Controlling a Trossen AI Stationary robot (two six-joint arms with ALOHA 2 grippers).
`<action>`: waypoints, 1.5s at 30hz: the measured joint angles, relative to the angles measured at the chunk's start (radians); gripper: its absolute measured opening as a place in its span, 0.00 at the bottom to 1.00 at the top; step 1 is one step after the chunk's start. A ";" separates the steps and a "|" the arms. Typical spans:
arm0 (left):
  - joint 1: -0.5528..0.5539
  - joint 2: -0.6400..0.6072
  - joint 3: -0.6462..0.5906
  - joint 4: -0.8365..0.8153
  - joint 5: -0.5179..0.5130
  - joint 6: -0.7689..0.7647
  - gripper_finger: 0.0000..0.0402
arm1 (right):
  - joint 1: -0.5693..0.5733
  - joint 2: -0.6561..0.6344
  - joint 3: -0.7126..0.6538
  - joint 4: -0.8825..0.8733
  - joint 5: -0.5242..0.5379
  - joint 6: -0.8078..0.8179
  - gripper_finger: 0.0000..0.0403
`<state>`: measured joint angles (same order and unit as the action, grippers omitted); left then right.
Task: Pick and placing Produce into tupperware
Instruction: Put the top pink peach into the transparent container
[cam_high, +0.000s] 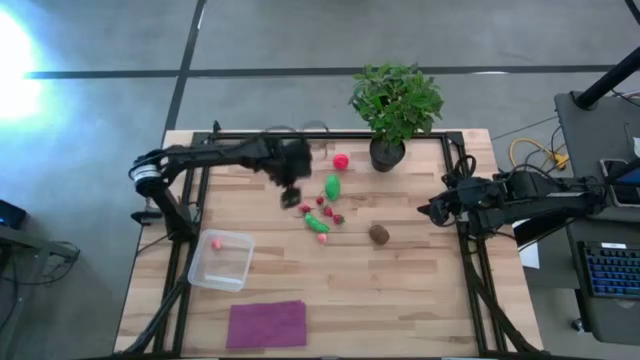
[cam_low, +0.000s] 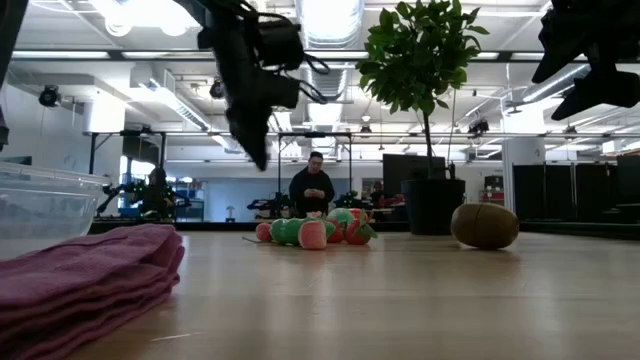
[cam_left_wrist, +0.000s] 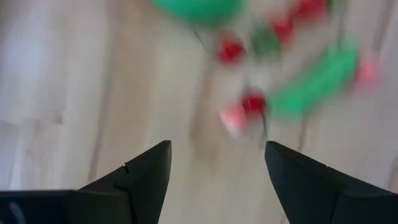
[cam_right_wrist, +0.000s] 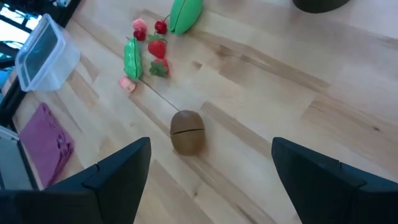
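Note:
The produce lies in a loose cluster mid-table: a green oval piece (cam_high: 332, 186), a long green pod (cam_high: 317, 224) and small red pieces (cam_right_wrist: 157, 48). A red ball (cam_high: 341, 160) rests farther back and a brown kiwi (cam_high: 379, 234) to the right. The clear tupperware (cam_high: 205, 280) stands near left, a pink piece (cam_high: 216, 242) at its far corner. My left gripper (cam_high: 292, 196) hangs open above the table just left of the cluster, pointing steeply down, nothing between its fingers (cam_left_wrist: 149, 171). My right gripper (cam_high: 432, 210) waits open at the right edge.
A potted plant (cam_high: 395, 110) stands at the far edge, right of the red ball. A folded purple cloth (cam_high: 267, 323) lies at the near edge, beside the tupperware. Black frame rails (cam_high: 185, 270) run along the table's sides. A person (cam_low: 313, 185) stands in the room beyond.

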<state>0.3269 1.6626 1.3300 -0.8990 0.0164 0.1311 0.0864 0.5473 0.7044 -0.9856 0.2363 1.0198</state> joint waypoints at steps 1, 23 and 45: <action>-0.015 0.000 -0.010 -0.017 -0.011 0.047 0.61 | 0.000 0.000 0.000 0.000 0.006 0.000 0.81; -0.091 0.158 -0.113 0.237 -0.049 0.232 0.61 | 0.000 0.004 0.000 -0.002 0.049 0.027 0.81; -0.093 0.196 -0.138 0.274 -0.049 0.216 0.38 | 0.000 0.004 0.000 -0.006 0.055 0.027 0.81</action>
<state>0.2344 1.8584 1.1915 -0.6251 -0.0326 0.3470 0.0868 0.5514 0.7045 -0.9913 0.2918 1.0470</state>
